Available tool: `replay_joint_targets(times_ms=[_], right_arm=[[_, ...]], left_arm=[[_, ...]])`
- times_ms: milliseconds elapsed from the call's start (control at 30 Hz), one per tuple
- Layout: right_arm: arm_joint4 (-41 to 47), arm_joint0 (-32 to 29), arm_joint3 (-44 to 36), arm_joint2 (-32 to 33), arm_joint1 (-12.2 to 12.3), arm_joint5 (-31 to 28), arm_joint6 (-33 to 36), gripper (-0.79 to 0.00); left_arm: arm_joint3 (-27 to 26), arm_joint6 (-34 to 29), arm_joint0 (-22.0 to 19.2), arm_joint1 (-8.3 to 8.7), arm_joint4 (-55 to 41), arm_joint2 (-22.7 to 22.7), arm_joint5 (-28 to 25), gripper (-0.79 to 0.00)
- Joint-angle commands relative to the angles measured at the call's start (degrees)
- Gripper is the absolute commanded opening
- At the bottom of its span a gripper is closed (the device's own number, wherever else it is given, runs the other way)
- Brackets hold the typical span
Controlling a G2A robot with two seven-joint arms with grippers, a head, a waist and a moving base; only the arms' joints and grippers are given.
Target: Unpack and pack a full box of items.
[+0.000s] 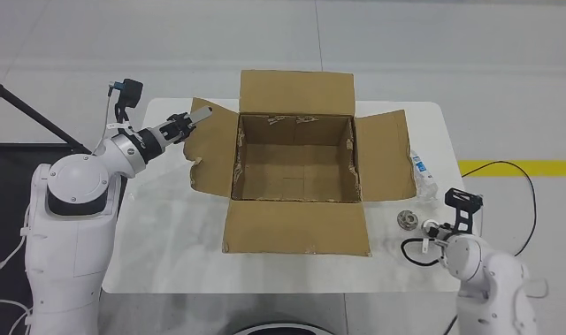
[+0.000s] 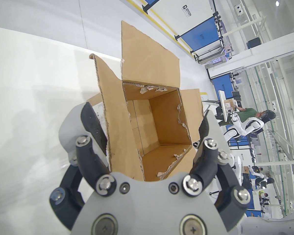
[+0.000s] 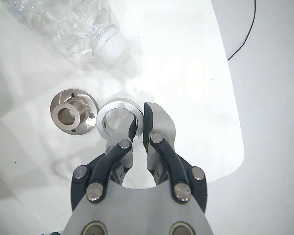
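Packing seems in hand: the right gripper (image 3: 139, 121) has its jaws pinching the wall of the silver ring (image 3: 118, 105) (on the desk (image 3: 186, 62), just beside a flanged hub (image 3: 87, 108)), which next wants letting go there, near the empty box (image 1: 296, 176), where the left gripper (image 2: 147, 116) hovers, jaws spread.

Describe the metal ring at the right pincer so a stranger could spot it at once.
Find the open cardboard box on the white table; to its right, two small metal parts lie near a clear plastic bottle. The ring is the plain bright silver hoop, its wall pinched by the right pincer, unlike the darker flanged hub with bolt holes beside it.
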Motion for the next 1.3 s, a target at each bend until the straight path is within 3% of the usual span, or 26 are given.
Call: replay_joint_targets(times_ms=[0, 100, 167, 233, 333, 367, 533, 700, 900, 1033, 1100, 1267], right_arm=[[-0.35, 0.06, 0.56, 0.03, -0.01, 0.37, -0.2, -0.785], [-0.36, 0.31, 0.97, -0.15, -0.05, 0.74, -0.66, -0.776], [-0.25, 0.38, 1.17, -0.22, -0.08, 0.82, -1.01, -0.665], [-0.17, 0.51, 1.29, -0.25, -0.11, 1.03, -1.27, -0.505], [-0.33, 0.85, 1.48, -0.55, -0.14, 1.04, -1.57, -0.4], [-0.38, 1.0, 1.54, -0.67, -0.15, 1.07, -1.65, -0.32], [-1.01, 1.34, 0.18, -0.89, -0.17, 1.26, -2.12, -0.182], [-1.96, 0.4, -6.25, 0.24, -0.04, 0.38, -1.71, -0.114], [-2.31, -0.68, -15.11, 2.36, 0.18, -1.82, 0.34, -0.114], [2.9, -1.43, -20.46, 4.73, 0.31, -5.98, -0.64, -0.065], [7.22, -1.98, -22.92, 6.47, 0.33, -7.95, -2.15, 0.0], [22.32, -3.86, -26.62, 11.32, 0.19, -13.39, -8.35, 0.0]], left_arm=[[0.0, 0.0, 0.0, 0.0, 0.0, 0.0, 0.0, 0.0], [0.0, 0.0, 0.0, 0.0, 0.0, 0.0, 0.0, 0.0], [0.0, 0.0, 0.0, 0.0, 0.0, 0.0, 0.0, 0.0], [0.0, 0.0, 0.0, 0.0, 0.0, 0.0, 0.0, 0.0], [0.0, 0.0, 0.0, 0.0, 0.0, 0.0, 0.0, 0.0], [0.0, 0.0, 0.0, 0.0, 0.0, 0.0, 0.0, 0.0], [0.0, 0.0, 0.0, 0.0, 0.0, 0.0, 0.0, 0.0], [0.0, 0.0, 0.0, 0.0, 0.0, 0.0, 0.0, 0.0], [0.0, 0.0, 0.0, 0.0, 0.0, 0.0, 0.0, 0.0], [0.0, 0.0, 0.0, 0.0, 0.0, 0.0, 0.0, 0.0], [0.0, 0.0, 0.0, 0.0, 0.0, 0.0, 0.0, 0.0], [0.0, 0.0, 0.0, 0.0, 0.0, 0.0, 0.0, 0.0]])
